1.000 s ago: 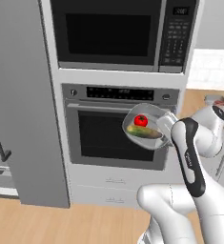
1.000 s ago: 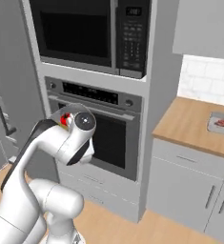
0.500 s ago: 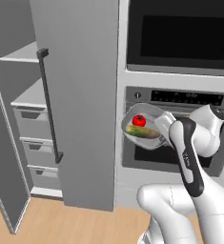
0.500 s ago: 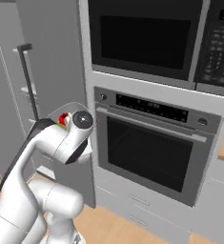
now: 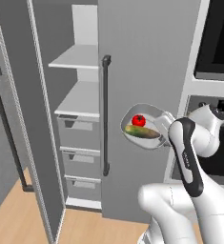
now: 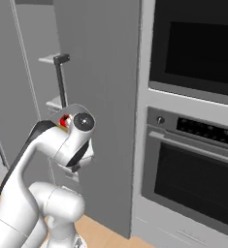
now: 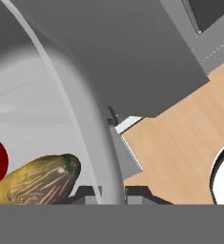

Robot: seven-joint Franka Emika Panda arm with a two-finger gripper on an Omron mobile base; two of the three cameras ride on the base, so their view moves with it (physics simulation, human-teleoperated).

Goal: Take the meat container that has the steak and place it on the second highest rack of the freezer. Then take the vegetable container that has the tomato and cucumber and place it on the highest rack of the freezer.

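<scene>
The claw (image 7: pixel 113 193) is grasping the rim of the vegetable container (image 5: pixel 147 126), which is carrying the tomato (image 5: pixel 138 120) and the cucumber (image 5: pixel 142 132). The freezer (image 5: pixel 85 119) is standing open to the claw's left; its highest rack (image 5: pixel 75 58) is lying up and leftward, above the second highest rack (image 5: pixel 77 101).
</scene>
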